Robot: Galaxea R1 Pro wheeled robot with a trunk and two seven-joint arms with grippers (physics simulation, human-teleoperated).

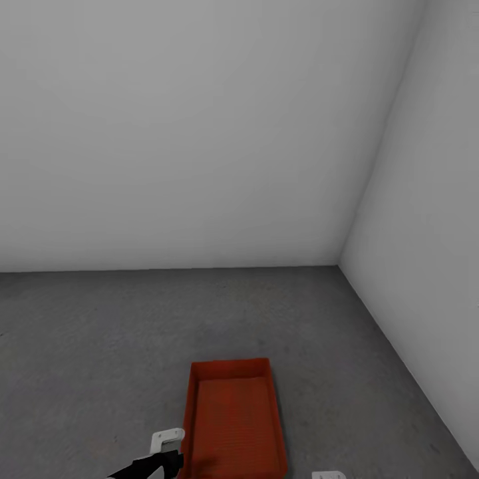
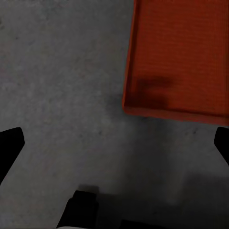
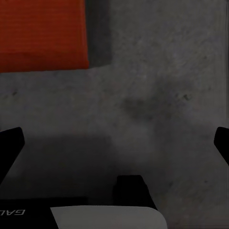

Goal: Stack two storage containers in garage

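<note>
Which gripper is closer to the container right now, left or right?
The left gripper: it hangs right beside the container's long wall, while the right gripper sits clearly apart.

**Layout: garage corner, one container down**

One storage container (image 1: 234, 422) lies on the floor (image 1: 100, 346), long axis running away from the robot, open side up. Two walls meet in a corner ahead and to the right; the back wall (image 1: 186, 133) stands well beyond the container's far end, the right-hand wall (image 1: 432, 233) well apart from its right side. Left claw (image 2: 114, 143) hangs over bare floor just beside the container's near left corner. Right claw (image 3: 114, 143) hangs over bare floor off its near right corner.
</note>
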